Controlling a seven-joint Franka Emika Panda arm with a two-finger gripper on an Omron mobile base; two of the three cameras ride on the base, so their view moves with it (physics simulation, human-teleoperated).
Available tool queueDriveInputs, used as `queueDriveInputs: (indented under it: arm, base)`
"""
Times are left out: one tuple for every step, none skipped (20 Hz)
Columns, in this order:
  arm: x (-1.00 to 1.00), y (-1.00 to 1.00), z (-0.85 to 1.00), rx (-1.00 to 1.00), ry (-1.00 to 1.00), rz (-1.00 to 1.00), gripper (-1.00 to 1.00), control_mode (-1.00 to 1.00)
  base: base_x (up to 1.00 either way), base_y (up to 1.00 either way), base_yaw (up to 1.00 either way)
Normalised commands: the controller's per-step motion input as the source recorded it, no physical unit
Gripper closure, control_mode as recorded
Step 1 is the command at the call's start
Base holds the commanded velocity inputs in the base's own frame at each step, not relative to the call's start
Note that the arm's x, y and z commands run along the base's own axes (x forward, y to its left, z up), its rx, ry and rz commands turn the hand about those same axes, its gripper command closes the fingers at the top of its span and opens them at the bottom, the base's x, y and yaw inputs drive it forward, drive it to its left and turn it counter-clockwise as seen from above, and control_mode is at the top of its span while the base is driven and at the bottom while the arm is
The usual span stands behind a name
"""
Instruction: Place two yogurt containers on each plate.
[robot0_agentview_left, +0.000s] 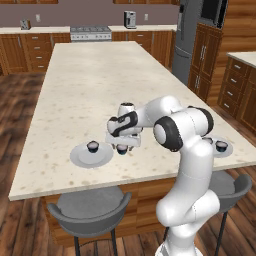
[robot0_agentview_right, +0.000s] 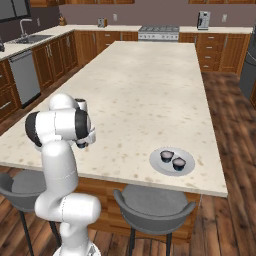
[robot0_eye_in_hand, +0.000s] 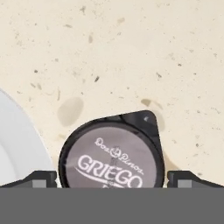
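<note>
One yogurt cup (robot0_eye_in_hand: 111, 151) between parted gripper (robot0_eye_in_hand: 112, 178) fingertips, grasp uncertain, just beside left plate (robot0_agentview_left: 80, 156) holding another cup (robot0_agentview_left: 93, 146).

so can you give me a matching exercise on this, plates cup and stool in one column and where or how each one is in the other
Column one:
1. plate beside the tool
2. plate far from the tool
3. cup with the GRIEGO lid
4. stool seat

Column two:
a. holds two cups
b. grey, below the edge of the counter
c. holds one cup
d. off both plates, between the finger tips of the tool

Pairs: 1-c, 2-a, 3-d, 4-b
</note>
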Motion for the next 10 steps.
queueDriveInputs:
  arm:
    - [0.00,0.00,-0.05,0.00,0.00,0.00,-1.00,-1.00]
    - [0.00,0.00,-0.03,0.00,0.00,0.00,-1.00,-1.00]
    - [0.00,0.00,0.00,0.00,0.00,0.00,-1.00,-1.00]
    - [0.00,0.00,0.00,0.00,-0.01,0.00,-1.00,-1.00]
    - [0.00,0.00,-0.02,0.00,-0.01,0.00,-1.00,-1.00]
    - [0.00,0.00,-0.03,0.00,0.00,0.00,-1.00,-1.00]
    - [0.00,0.00,-0.05,0.00,0.00,0.00,-1.00,-1.00]
    - [0.00,0.00,-0.06,0.00,0.00,0.00,-1.00,-1.00]
    - [0.00,0.00,-0.05,0.00,0.00,0.00,-1.00,-1.00]
    - [0.04,0.00,-0.07,0.00,0.00,0.00,-1.00,-1.00]
  base:
    - [0.00,0.00,0.00]
    - [0.00,0.00,0.00]
    - [0.00,0.00,0.00]
    - [0.00,0.00,0.00]
    - [0.00,0.00,0.00]
    - [0.00,0.00,0.00]
    - [0.00,0.00,0.00]
    - [0.00,0.00,0.00]
    - [0.00,0.00,0.00]
    - [0.00,0.00,0.00]
